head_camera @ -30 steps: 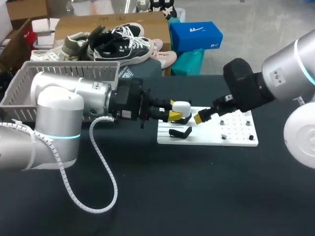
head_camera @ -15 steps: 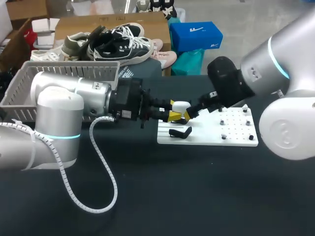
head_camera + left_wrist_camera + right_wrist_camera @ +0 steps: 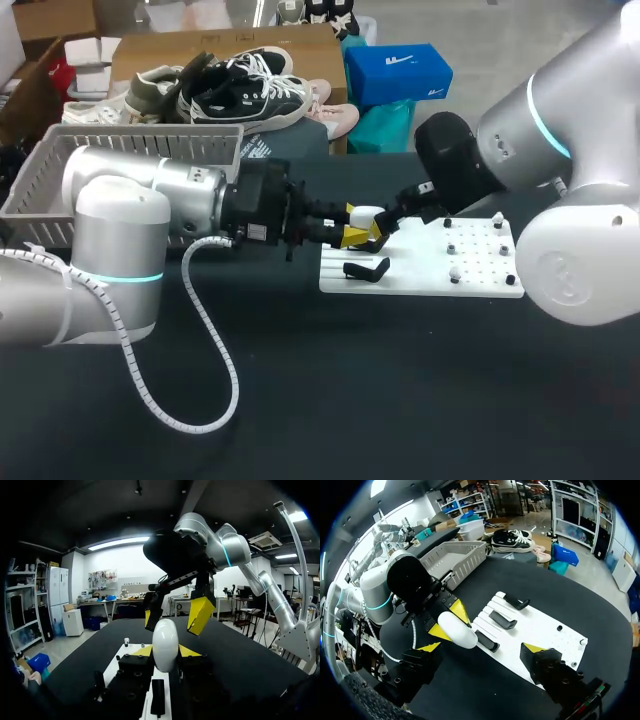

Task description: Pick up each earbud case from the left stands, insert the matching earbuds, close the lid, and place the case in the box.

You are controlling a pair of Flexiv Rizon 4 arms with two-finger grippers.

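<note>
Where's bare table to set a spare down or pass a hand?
Free: the table front strip, between the white board and the near edge, right of the cable loop. Crowded: the board's left rear, where the left gripper holds the earbud case and the right gripper stands open around it.

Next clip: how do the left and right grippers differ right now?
The left gripper is shut on the white earbud case, while the right gripper is open and holds nothing. The left gripper's fingers stand close together against the case. The right gripper's are spread wide, to either side of the case's far end. Both have yellow tips and meet at the case, near the white board.
</note>
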